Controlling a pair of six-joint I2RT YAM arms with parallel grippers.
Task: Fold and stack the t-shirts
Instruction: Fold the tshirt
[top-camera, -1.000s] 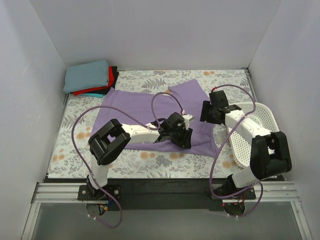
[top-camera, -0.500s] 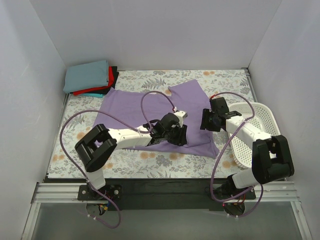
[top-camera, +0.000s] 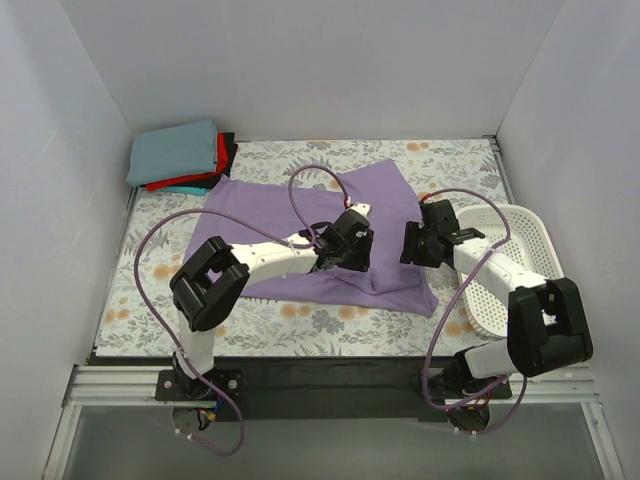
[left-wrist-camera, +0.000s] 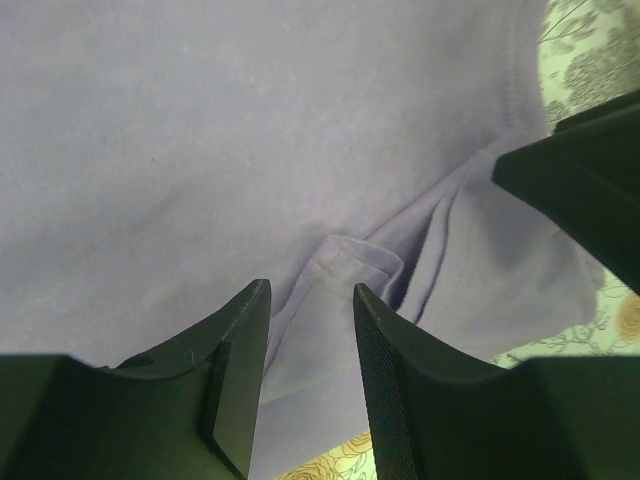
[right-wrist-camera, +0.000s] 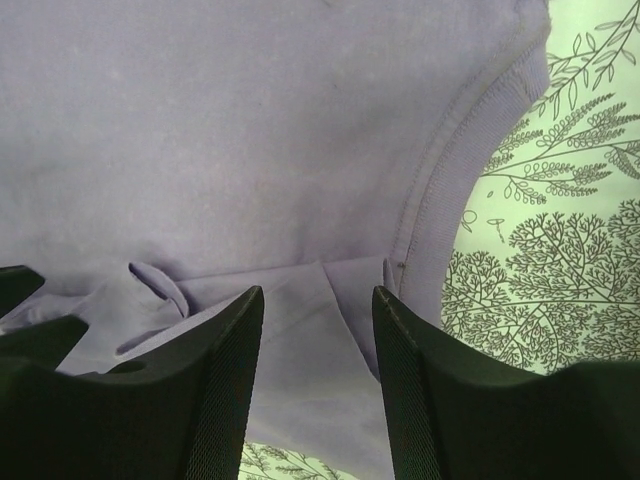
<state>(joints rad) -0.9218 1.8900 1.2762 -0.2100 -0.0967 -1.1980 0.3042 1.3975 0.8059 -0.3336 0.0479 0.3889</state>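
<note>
Floral tabletop (top-camera: 150, 290): lavender shirt (top-camera: 260, 215) lies left-right, collar (right-wrist-camera: 440, 200) rightward; left fingers (left-wrist-camera: 235, 370), right fingers (right-wrist-camera: 225, 380) parted

Nothing readable here, honestly. No lettering, labels, brand marks, numbers or signs can be made out in the overhead view or in either wrist view.
</note>
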